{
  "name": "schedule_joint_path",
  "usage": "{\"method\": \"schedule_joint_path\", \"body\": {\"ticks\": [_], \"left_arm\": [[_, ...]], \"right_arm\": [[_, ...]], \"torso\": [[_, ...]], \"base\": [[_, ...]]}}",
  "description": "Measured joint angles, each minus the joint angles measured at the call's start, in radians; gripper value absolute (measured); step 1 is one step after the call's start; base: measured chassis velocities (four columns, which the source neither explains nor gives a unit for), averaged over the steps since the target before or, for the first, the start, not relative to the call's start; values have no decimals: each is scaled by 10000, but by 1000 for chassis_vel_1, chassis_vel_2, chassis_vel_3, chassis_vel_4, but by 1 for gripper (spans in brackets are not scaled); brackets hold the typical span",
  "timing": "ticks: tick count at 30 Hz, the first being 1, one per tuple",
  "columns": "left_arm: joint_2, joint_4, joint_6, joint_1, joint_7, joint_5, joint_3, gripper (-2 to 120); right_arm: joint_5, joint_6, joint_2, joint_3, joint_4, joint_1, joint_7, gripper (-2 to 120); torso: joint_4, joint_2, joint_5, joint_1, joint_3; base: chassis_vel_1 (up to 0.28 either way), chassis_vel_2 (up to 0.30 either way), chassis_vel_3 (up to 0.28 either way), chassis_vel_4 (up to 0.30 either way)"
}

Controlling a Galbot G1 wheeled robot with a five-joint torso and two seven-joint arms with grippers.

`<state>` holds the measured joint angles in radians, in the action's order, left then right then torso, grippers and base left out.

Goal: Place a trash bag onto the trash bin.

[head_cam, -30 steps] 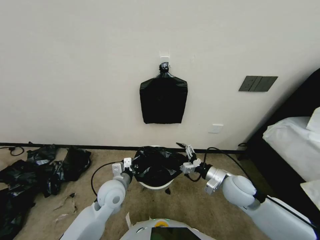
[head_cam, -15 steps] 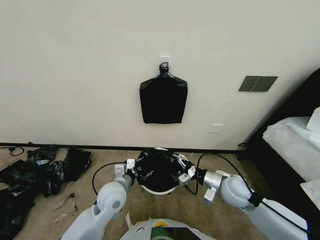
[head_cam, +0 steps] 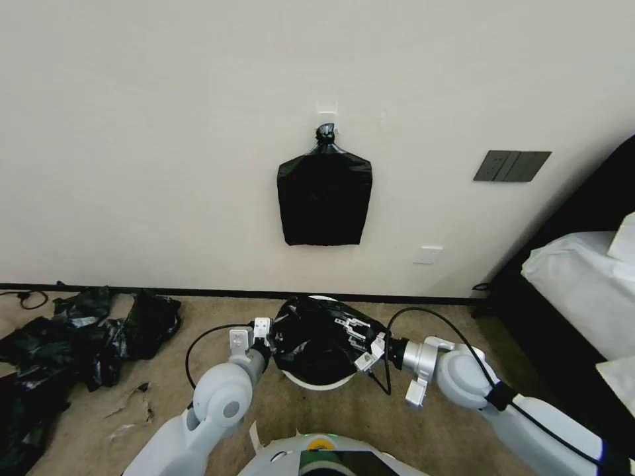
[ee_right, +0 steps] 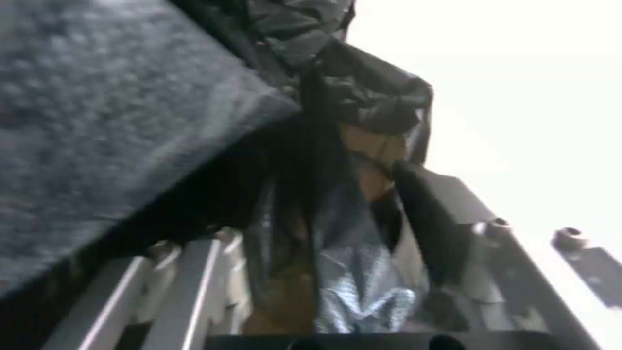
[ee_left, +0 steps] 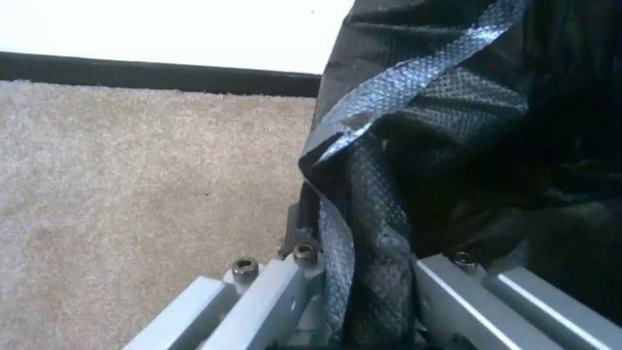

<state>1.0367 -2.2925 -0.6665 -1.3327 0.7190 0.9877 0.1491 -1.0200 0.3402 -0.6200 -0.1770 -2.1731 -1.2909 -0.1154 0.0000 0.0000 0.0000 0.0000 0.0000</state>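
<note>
The trash bag (head_cam: 311, 337), glossy wrinkled black film, lies draped over the top of the round white trash bin (head_cam: 316, 382), whose wall shows only below it and at the far rim. My left gripper (head_cam: 270, 336) sits at the bag's left edge, shut on a fold of film (ee_left: 363, 272) that runs between its fingers. Over the right half of the bag my right gripper (head_cam: 352, 330) is closing. Its fingers are half closed, and loose film (ee_right: 350, 272) hangs between them.
A flat black bundle (head_cam: 324, 198) hangs on a wall hook above the bin. A heap of black bags (head_cam: 79, 330) lies on the carpet at the left. A bed with white covers (head_cam: 582, 291) stands at the right. Cables trail from both wrists.
My right gripper came down from beside the bin's far right rim and moved left onto the bag. The bag now sits lower and tighter over the bin. The left gripper shifted slightly.
</note>
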Motion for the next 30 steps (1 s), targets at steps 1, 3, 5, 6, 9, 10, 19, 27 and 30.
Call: {"method": "schedule_joint_path", "body": {"ticks": [1, 3, 5, 6, 9, 10, 19, 27, 30], "left_arm": [[0, -8, 0, -6, 0, 0, 1, 1], [-1, -12, 1, -11, 0, 0, 1, 1], [-1, -18, 14, -19, -1, -9, 1, 1], [-1, -20, 23, -21, -6, -14, 1, 1], [1, -24, 65, -43, -79, -90, 3, 1], [1, -24, 92, -66, -137, -142, 8, 1], [-127, 47, 577, -386, -1398, -1719, 21, 1], [-326, 94, 1335, -1049, -3070, -3853, -14, 1], [-398, 62, 1713, -1290, -3664, -4705, -13, 1]], "right_arm": [[86, -8, 14, 10, -2, -22, -24, 41], [150, -17, 22, 16, -9, -38, -39, 37], [353, -48, 43, 18, -22, -74, -69, 28], [440, -60, 52, 18, -24, -82, -77, 23], [1029, -178, 100, 10, -36, -109, -112, 14], [1300, -231, 114, 0, -47, -116, -122, 8], [5502, -647, 211, -50, -221, -121, -183, 0], [10430, -1919, 142, -195, -336, 546, 30, 0], [11538, -2553, 118, -146, -220, 795, 131, 0]], "torso": [[-1, 0, 0, 0, 0], [-1, 0, 0, 0, 0], [0, 0, 0, 0, 0], [0, 0, 0, 0, 0], [-1, 0, 0, 0, 0], [-1, 0, 0, 0, 0], [-2, 0, 0, 0, 0], [0, 0, -1, 0, 0], [1, 0, 0, 0, 0]], "base": [[0, 0, 0, 0], [0, 0, 0, 0], [0, 0, 0, 0], [0, 0, 0, 0], [0, 0, 0, 0], [0, 0, 0, 0], [0, 0, 0, 0], [0, 0, 0, 0], [0, 0, 0, 0]]}}
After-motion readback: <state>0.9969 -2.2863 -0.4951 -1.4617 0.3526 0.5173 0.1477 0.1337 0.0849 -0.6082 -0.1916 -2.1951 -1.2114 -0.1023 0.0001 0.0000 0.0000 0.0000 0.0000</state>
